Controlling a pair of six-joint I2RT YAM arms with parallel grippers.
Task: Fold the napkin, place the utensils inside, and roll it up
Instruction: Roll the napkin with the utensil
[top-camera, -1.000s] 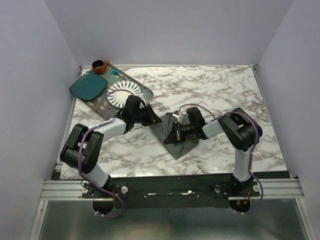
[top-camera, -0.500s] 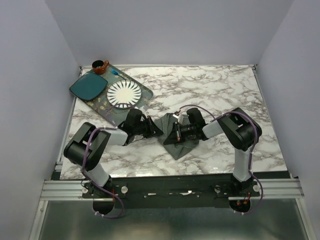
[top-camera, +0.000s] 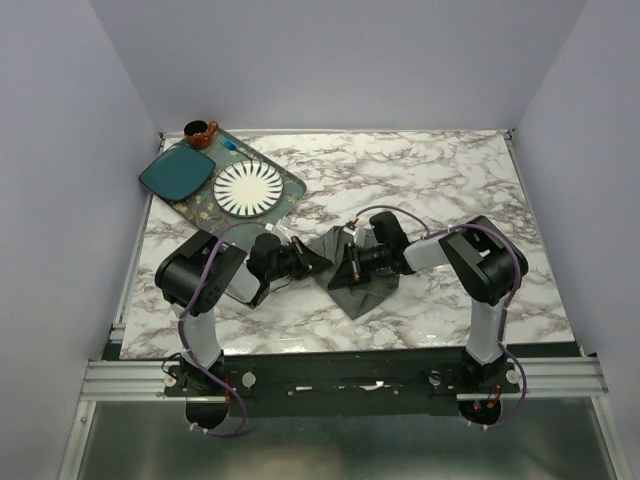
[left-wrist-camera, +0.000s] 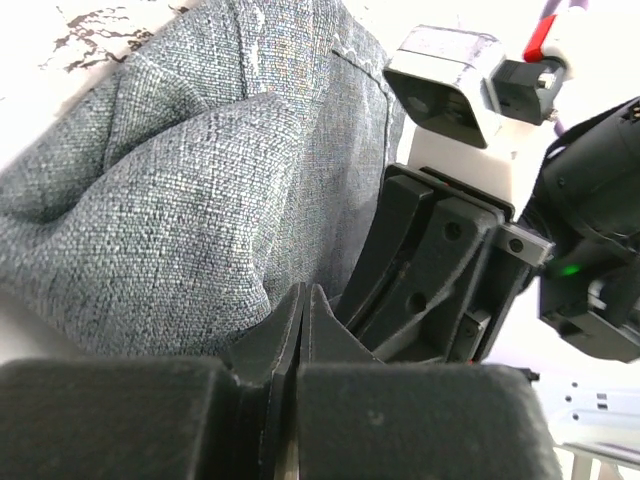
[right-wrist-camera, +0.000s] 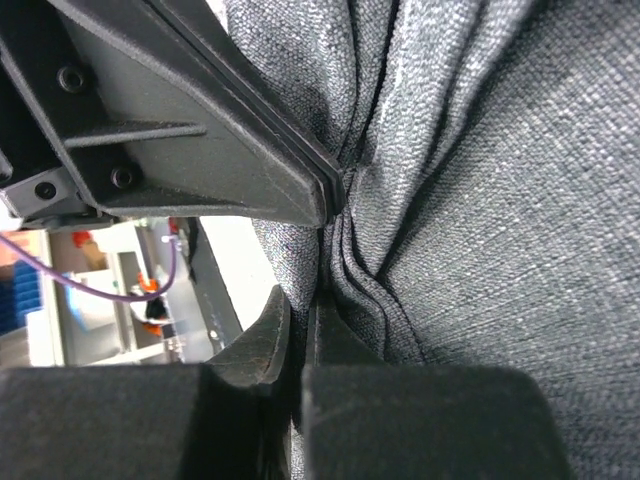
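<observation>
At the middle of the worktop (top-camera: 430, 190), the left gripper (left-wrist-camera: 303, 300) has its jaws pressed together, seemingly nipping the left edge of the napkin (top-camera: 362, 290), a dark grey cloth bunched between both arms. It looks soft, light and limp, so layers may slip; a folded edge seems the best hold. The right gripper (right-wrist-camera: 300, 310) has its jaws pinching stacked folds.

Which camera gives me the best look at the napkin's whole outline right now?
Top external: the napkin shows nearly whole, with its pointed near corner clear. The two wrist views give only close-up weave and folds, with the outline cropped.
</observation>
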